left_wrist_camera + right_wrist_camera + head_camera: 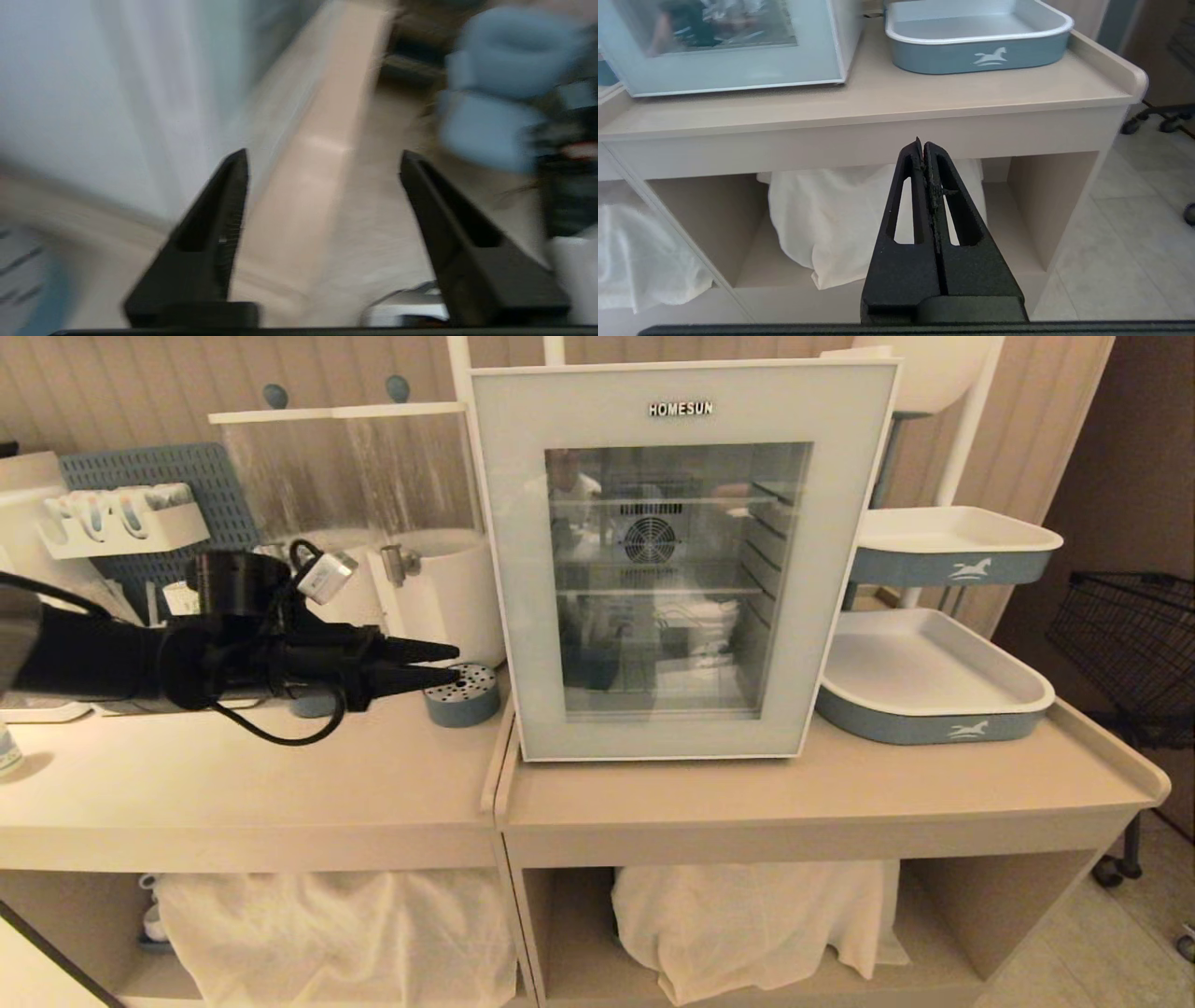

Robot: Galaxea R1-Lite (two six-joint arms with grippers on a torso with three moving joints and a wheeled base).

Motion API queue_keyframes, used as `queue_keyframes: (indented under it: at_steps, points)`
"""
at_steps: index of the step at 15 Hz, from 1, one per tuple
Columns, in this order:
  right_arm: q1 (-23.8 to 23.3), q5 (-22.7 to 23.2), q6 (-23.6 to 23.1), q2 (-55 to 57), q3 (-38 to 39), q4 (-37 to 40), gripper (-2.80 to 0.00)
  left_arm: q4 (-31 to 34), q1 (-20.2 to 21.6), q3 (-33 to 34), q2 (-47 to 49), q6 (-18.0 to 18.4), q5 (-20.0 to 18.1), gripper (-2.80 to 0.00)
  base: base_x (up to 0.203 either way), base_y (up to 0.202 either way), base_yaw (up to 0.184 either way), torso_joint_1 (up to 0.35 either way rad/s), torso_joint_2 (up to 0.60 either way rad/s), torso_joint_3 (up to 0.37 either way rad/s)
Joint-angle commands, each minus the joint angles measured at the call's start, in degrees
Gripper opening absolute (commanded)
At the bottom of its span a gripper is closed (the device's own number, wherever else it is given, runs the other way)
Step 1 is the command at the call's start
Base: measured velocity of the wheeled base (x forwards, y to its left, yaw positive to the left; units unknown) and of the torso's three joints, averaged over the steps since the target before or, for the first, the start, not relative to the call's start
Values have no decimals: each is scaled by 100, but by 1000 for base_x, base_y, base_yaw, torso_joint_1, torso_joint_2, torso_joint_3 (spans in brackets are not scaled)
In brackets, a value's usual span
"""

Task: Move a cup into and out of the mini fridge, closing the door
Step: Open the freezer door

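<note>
My left gripper (453, 665) is spread, empty, level, tips aimed at the fridge (667, 560) just beside it; door (523, 569) shut. Right gripper (923, 145) pressed together, parked low.

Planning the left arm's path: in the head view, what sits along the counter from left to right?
Left gripper, fingers open, pointing right → small round blue perforated dish → mini fridge with its door shut → lower blue-and-white tray.
</note>
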Motion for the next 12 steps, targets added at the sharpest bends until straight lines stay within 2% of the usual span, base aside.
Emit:
queue_keyframes:
  at_steps: [1,5,12]
  points:
    - [1,0,2,8,7,-17,-280,-26,-125,-183,393,103,530,0,0,0,0,0,0,0]
    - [1,0,11,8,7,-17,-280,-76,-143,-508,656,120,627,0,0,0,0,0,0,0]
    - [1,0,11,8,7,-26,-280,-287,-257,-637,672,48,498,0,0,0,0,0,0,0]
